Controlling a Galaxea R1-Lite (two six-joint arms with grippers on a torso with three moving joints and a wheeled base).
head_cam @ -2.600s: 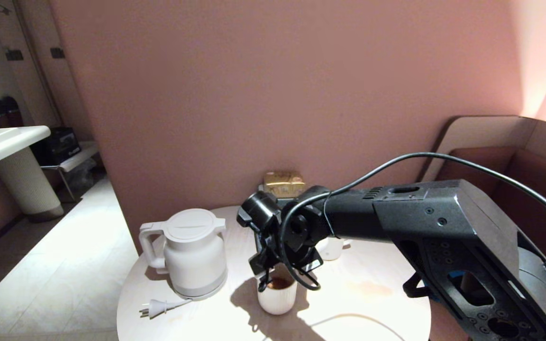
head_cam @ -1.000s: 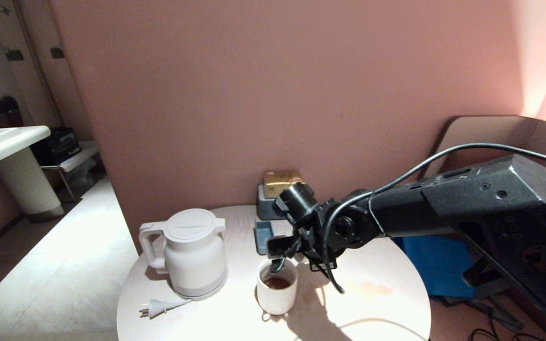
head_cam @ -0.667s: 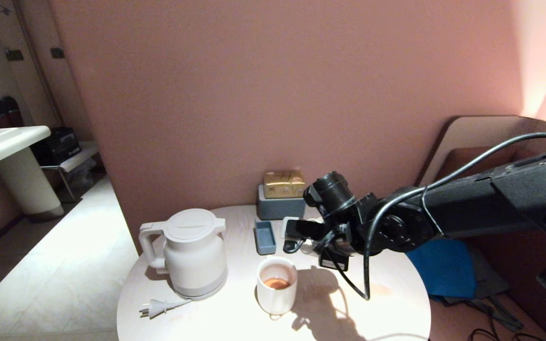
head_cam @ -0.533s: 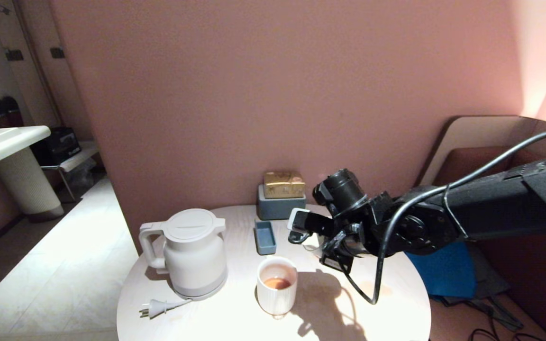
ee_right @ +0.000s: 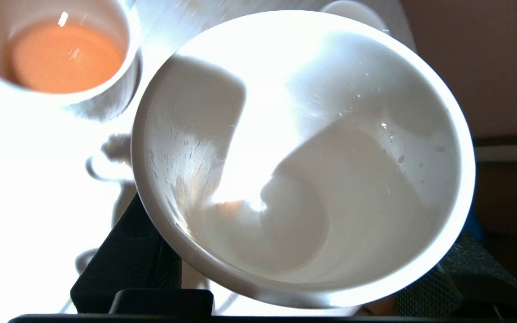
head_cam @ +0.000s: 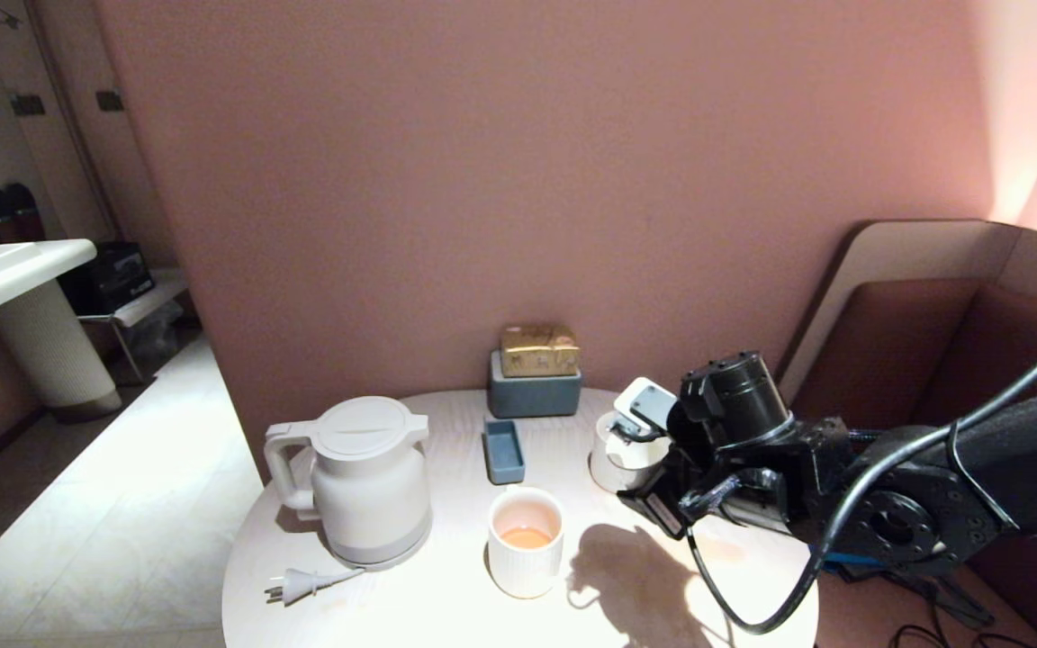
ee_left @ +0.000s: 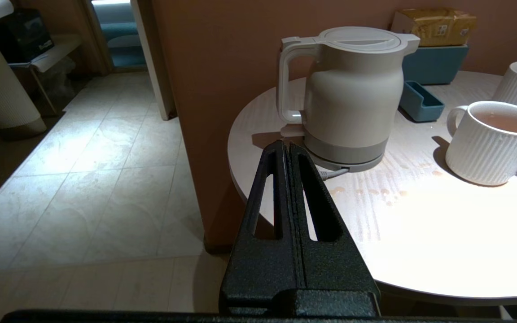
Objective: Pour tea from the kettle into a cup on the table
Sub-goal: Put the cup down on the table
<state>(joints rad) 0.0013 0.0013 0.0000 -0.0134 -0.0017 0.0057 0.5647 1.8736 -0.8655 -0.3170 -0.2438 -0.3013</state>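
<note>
White cup (ee_right: 303, 157) tilted in right claw (head_cam: 653, 450); mouth toward wrist.

left gripper (ee_left: 289, 146): fingers pressed together, parked low | right gripper (ee_right: 285, 269): clamped, arm extended over right side

- I see the kettle (head_cam: 361, 477) at centre left: white, grey bottom band, upright, lid shut, handle toward the frame's left.
- The tea (head_cam: 526, 537) is a shallow orange pool in the ribbed mug (head_cam: 526, 565), just right of the kettle.
- The cup (ee_right: 303, 157), small and white, sits tilted in my right gripper (head_cam: 653, 421) at centre right, with only droplets inside.
- The worktop (head_cam: 410, 612) is round, pale wood-grain.
</note>
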